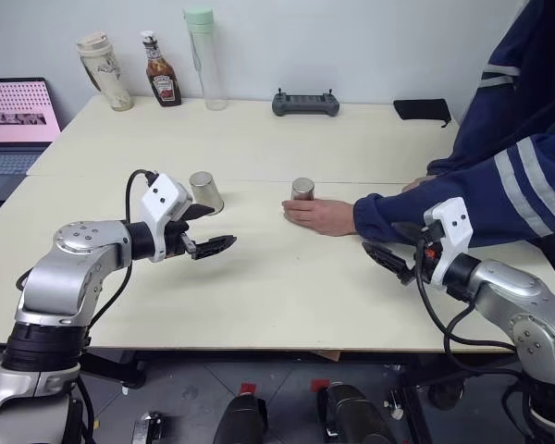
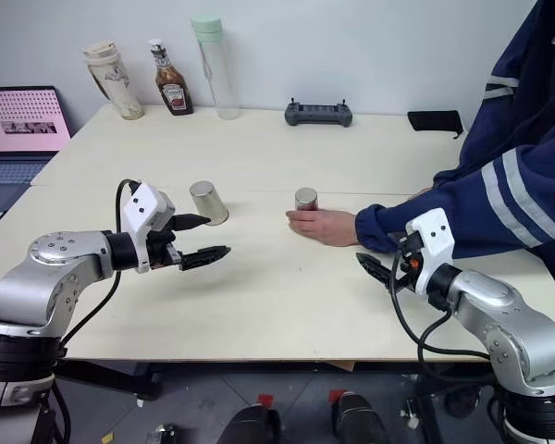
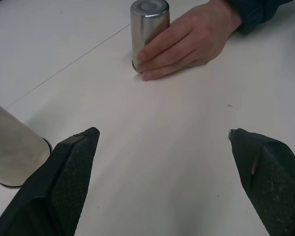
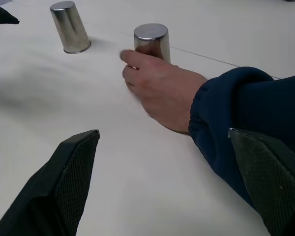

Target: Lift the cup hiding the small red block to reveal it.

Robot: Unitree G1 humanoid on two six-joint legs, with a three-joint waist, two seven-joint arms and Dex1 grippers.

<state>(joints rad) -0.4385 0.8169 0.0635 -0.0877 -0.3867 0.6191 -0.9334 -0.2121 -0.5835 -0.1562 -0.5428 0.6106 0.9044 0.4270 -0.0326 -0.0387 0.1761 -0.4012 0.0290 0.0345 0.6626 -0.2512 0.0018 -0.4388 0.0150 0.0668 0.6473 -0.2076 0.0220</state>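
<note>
I have two steel cups in sight on the surface (image 1: 259, 305), both upside down and upright. One cup (image 1: 205, 192) stands just beyond my left pincer (image 1: 203, 231), slightly ahead of its fingertips; the other cup (image 1: 302, 191) sits near the middle with a person's hand (image 1: 319, 216) wrapped around its base. I cannot tell which one covers the small red block. My left pincer hovers wide and empty, pointing across toward the centre, clearly the nearer one to the first cup. My right pincer (image 1: 388, 261) is also spread wide and empty, hanging off beside the person's sleeve (image 1: 444, 208), which lies between it and the middle cup.
</note>
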